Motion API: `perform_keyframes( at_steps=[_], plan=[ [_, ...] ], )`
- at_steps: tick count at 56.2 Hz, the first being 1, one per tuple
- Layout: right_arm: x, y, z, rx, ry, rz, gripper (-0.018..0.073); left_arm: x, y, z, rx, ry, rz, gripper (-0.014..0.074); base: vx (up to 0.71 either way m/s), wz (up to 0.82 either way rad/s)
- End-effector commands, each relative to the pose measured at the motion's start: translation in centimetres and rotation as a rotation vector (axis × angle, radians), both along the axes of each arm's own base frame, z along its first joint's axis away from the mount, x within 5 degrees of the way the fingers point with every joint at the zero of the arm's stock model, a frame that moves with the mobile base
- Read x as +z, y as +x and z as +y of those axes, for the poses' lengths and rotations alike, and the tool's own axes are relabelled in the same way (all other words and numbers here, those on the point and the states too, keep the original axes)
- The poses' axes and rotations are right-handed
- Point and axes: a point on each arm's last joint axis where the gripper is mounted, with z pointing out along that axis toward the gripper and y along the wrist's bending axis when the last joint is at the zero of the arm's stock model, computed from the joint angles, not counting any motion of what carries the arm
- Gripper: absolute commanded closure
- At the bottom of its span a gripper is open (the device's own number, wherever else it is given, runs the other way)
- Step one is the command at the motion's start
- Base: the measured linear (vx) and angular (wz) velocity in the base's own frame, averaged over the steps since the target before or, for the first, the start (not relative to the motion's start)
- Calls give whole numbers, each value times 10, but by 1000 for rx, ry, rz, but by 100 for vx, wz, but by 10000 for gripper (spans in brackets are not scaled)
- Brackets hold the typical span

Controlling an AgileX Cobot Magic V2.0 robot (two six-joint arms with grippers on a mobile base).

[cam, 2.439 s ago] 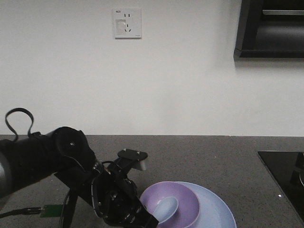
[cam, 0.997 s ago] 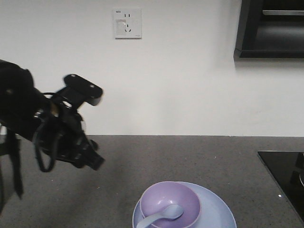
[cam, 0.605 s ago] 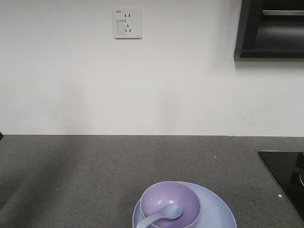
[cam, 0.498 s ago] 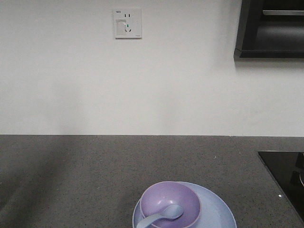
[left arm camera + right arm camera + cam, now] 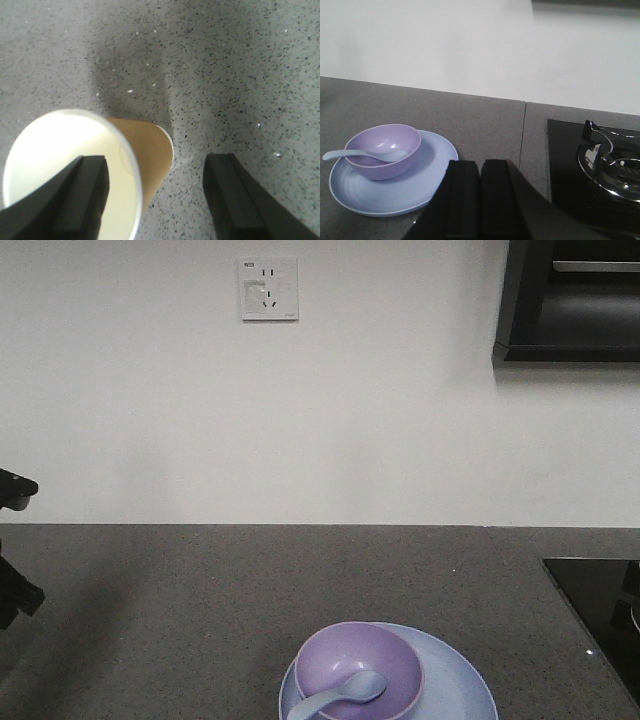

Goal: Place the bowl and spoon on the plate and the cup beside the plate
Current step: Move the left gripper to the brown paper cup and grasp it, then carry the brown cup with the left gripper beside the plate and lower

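The lavender bowl sits on the light-blue plate at the counter's front edge. The pale spoon rests in the bowl, its handle sticking out over the left rim. In the left wrist view the brown paper cup stands on the speckled counter. My left gripper is open astride its right wall, with one finger over the white mouth and the other outside. My right gripper is shut and empty, just right of the plate and bowl.
A black stove top with a metal burner lies to the right of the plate. In the front view part of the left arm shows at the far left edge. A wall with a socket rises behind the counter.
The left arm has drawn back from the bowl, swung up and left out of the front view, and now shows only at the left edge. The spoon stays in the bowl.
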Motion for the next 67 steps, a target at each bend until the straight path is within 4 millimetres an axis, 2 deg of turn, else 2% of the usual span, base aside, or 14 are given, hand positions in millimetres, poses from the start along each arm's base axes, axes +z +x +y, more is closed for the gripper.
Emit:
perform_keyframes(
  at_steps=[1,8,13,18,21,25,27,31,36,43,51,56,62,67],
  plan=[
    [14,3,1,4,-3,-86,568,15,3,3,-11,29,-88,63,0,0],
    [14,3,1,5,-3,-87,568,3,9,7,8,31,-58,66,0,0],
    [14,3,1,5,-3,-87,568,-2,12,13,25,30,-45,113,0,0],
    [14,3,1,5,-3,-87,568,-3,13,16,34,31,-41,240,0,0],
    [14,3,1,5,-3,-87,568,-3,13,16,30,33,-40,351,0,0],
    [14,4,1,5,-4,-83,568,-3,13,16,9,41,-34,552,0,0],
    [14,5,2,5,-5,-80,568,-3,13,16,-8,42,-29,606,0,0],
    [14,8,3,7,-6,-67,568,-2,12,13,-24,32,-27,606,0,0],
    [13,11,5,12,-3,-48,568,9,8,6,-44,-5,-54,604,0,0],
    [12,15,6,16,0,-32,568,39,0,-19,-130,-73,-140,604,0,0],
    [12,16,7,16,-2,-27,568,76,-14,-72,-354,-195,-235,603,0,0],
    [12,16,7,16,-2,-25,568,91,-20,-104,-471,-280,-282,601,0,0],
    [12,16,7,19,2,-22,568,97,-26,-139,-572,-349,-310,601,0,0],
    [12,16,7,18,2,-20,568,95,-30,-160,-626,-361,-312,599,0,0]
  ],
)
